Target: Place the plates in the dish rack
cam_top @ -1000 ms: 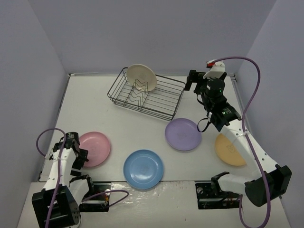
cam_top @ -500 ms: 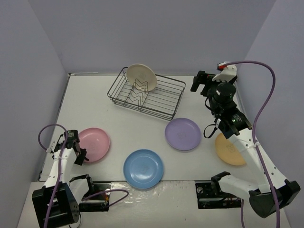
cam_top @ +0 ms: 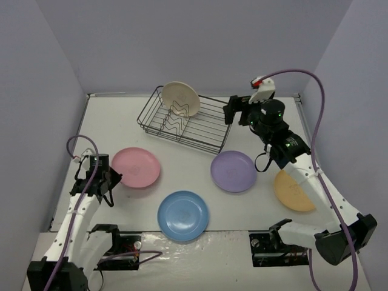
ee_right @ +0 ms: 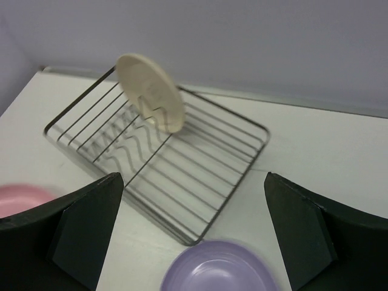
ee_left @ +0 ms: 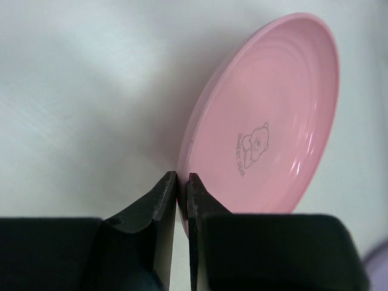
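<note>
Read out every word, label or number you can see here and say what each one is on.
"SWEET", then a second word too small to be sure of: printed beside a little bear drawing on the pink plate.
Blue plate, lilac plate, orange-yellow plate, cream plate: at most a faint mark in the middle, too small or blurred to read.
No other lettering or numbers can be read.

surface: white table point(cam_top: 182, 160) | surround: pale lilac walls point(cam_top: 200, 42) on three sides
</note>
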Motion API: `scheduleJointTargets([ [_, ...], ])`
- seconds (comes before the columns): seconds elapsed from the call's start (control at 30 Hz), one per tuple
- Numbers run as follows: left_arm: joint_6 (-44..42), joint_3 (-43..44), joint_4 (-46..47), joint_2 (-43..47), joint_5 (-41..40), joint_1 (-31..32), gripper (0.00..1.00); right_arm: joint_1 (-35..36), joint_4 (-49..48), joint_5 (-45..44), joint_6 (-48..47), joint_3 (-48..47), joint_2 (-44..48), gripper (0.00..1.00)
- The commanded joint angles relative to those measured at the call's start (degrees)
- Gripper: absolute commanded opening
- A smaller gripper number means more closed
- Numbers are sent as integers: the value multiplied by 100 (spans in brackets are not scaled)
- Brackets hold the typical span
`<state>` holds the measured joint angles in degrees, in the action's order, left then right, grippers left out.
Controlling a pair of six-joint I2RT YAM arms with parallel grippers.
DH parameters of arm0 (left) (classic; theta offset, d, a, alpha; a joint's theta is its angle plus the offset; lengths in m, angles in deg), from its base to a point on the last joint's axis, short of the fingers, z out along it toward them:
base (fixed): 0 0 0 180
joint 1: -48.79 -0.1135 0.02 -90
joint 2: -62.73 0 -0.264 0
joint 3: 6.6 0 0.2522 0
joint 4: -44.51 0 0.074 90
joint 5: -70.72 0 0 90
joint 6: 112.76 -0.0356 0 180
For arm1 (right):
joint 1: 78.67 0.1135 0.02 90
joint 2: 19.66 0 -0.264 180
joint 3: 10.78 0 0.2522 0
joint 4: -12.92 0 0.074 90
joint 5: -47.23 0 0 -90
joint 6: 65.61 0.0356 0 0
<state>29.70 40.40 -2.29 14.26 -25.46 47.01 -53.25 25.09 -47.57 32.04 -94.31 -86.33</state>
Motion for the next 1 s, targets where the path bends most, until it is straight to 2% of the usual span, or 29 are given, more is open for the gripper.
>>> scheduleJointTargets([
  [0.0,-763,936,1266,212,6,1412,0,828,-8,1441,-330,-289,-530,100],
  [0.1,-955,1213,1307,85,-480,2344,0,1041,-118,1876,-182,-283,-711,100],
  [0.4,-1592,1574,1659,-251,-1109,4014,0,1105,-267,2325,118,-232,-1066,100],
  [0.57,-1713,1842,1950,-618,-1077,4329,0,1157,-202,2327,31,-80,-1127,99],
  [0.83,-2108,2016,2259,-612,-768,4389,0,1149,444,2119,-438,218,-1055,95],
  [0.93,-2281,2055,2230,-571,-692,4395,0,1141,528,1925,-520,432,-900,91],
  [0.97,-2316,2047,2251,-529,-680,4397,0,1133,513,1835,-476,526,-839,85],
])
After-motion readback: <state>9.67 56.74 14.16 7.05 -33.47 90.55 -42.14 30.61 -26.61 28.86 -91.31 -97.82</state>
